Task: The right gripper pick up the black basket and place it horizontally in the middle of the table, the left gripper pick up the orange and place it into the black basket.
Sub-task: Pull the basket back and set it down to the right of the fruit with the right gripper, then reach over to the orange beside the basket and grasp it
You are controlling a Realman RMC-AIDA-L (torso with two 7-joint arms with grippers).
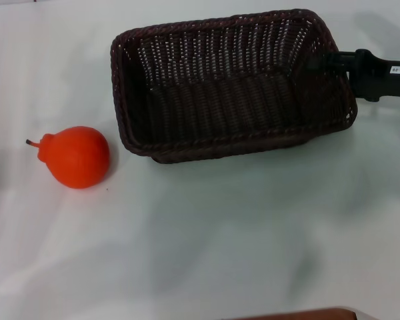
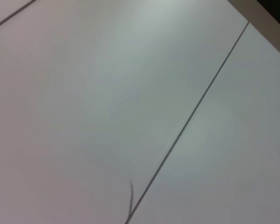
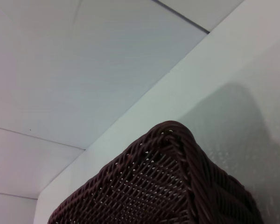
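The black basket [image 1: 207,60] lies lengthwise across the far middle of the white table [image 1: 220,233], its open top facing me. My right gripper [image 1: 328,63] reaches in from the right and is opening at the basket's right-end rim. The right wrist view shows a corner of the basket [image 3: 168,186] close up, with none of my fingers visible. The orange [image 1: 77,157] pear lies on the table to the left of the basket, apart from it, stem pointing left. My left gripper is out of view; its wrist view shows only a bare white surface with a seam [image 2: 191,116].
A brown edge [image 1: 300,315] shows at the bottom of the head view. The near half of the table is bare white surface.
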